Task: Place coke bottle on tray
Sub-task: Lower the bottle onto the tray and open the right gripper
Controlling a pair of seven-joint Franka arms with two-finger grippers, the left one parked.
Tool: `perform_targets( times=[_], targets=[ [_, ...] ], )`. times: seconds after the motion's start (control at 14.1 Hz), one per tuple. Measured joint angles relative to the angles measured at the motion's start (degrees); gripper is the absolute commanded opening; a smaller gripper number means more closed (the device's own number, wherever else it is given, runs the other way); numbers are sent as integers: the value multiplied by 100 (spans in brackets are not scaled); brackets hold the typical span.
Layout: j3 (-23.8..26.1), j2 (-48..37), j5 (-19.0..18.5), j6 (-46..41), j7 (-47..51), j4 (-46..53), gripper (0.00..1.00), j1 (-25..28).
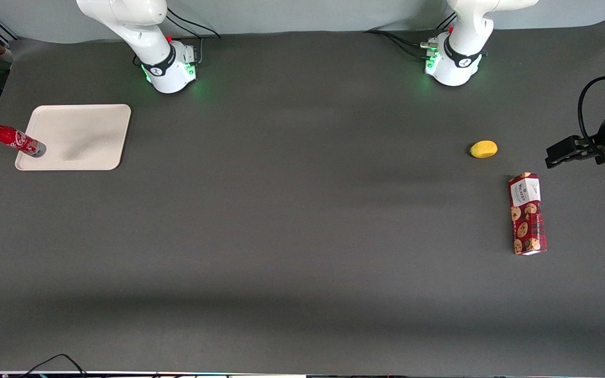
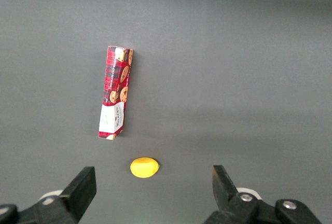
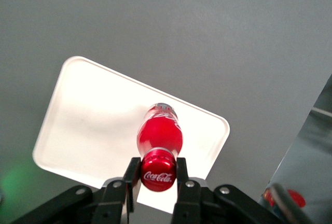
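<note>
Wrist view from the working arm showed the gripper (image 3: 157, 175) clamped on the neck of the bottle (image 3: 159, 136), just under the red cap, with both fingers (image 3: 130, 175) pressed against it. The bottle hung in the air over the tray (image 3: 88, 115), base pointing down at it. From the front, the bottle (image 1: 16, 139) leaned at a slant, its silvery base over the tray's (image 1: 103, 118) edge at the working arm's end of the table and its cap outside the rim.

The step in hand looked like the lowering. To do it well, the base would need to come further inward over the tray, away from the rim, and the bottle should be brought upright before the fingers let go; released at this tilt, a slim bottle would likely topple or roll off the low rim.

The tray held nothing; only a shadow lay on it.
</note>
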Motion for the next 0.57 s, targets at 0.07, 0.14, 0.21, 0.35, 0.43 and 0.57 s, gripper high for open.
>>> perform_targets(
  times=[0.07, 0.14, 0.21, 0.35, 0.43, 0.57],
  targets=[
    [-227, -11, -2, 225, -243, -148, 0, -5],
    [-398, -14, -6, 366, -446, -251, 0, -24],
    [-558, -15, -7, 508, -673, -333, 0, -59],
    [-952, -16, -7, 1037, -1153, -600, 0, -120],
    [-1114, -16, -7, 1226, -1312, -733, 0, -140],
    [-1352, -16, -6, 1492, -1506, -901, 0, -134]
  ],
)
